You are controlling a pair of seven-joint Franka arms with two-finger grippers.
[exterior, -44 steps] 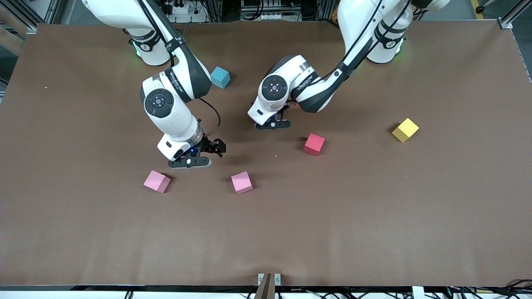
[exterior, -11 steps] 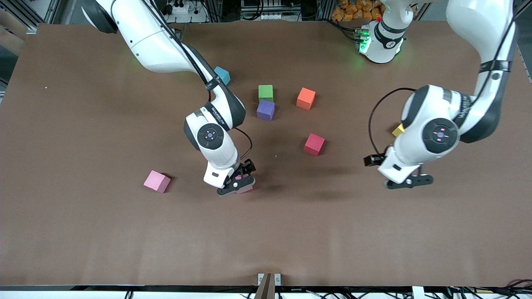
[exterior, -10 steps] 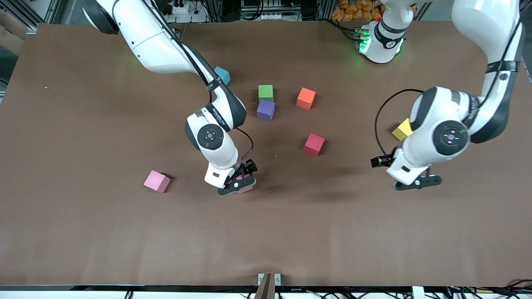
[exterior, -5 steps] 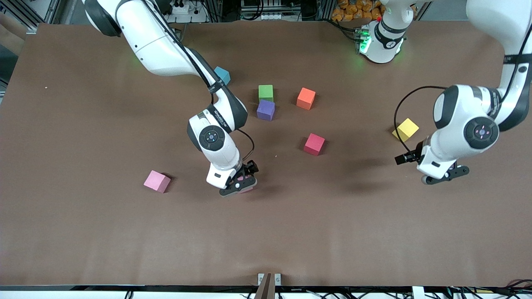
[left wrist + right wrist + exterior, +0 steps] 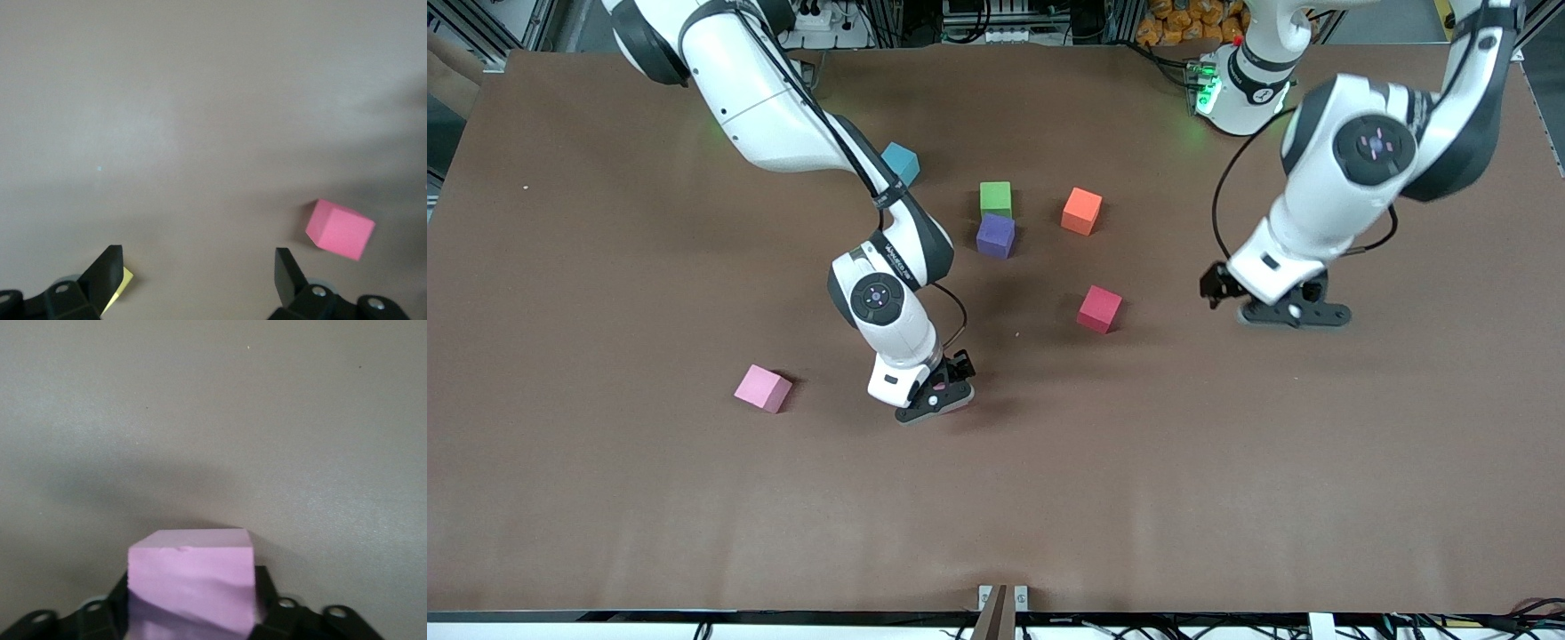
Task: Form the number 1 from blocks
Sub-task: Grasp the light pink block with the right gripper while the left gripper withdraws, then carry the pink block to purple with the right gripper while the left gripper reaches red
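Near the middle of the brown surface (image 5: pixel 1138 498), the right hand (image 5: pixel 941 397) is down at it, its arm bent steeply at the elbow and its wrist pointing downward. Its fingers are clamped on a light pink block (image 5: pixel 192 587), which the right wrist view shows gripped by two opposite sides with its top face level; in the front view only a sliver of that block shows under the hand. A second light pink block (image 5: pixel 762 388) sits beside it toward the right arm's end of the surface, turned a little askew to the surface's edges and well apart from the hand. Farther from the camera, the red block (image 5: pixel 1099 308) rests alone, also slightly turned. The left hand (image 5: pixel 1291 307) hangs in the air with its fingers (image 5: pixel 107 277) spread wide and nothing between them, its arm folded back on itself above it; a corner of the yellow block (image 5: pixel 121 285) shows just past one finger in the left wrist view. Farther still, the purple block (image 5: pixel 995 236) and the green block (image 5: pixel 996 197) touch, one straight past the other, with the orange block (image 5: pixel 1081 211) near them. The blue block (image 5: pixel 901 163) lies farthest off, partly covered by the right arm.
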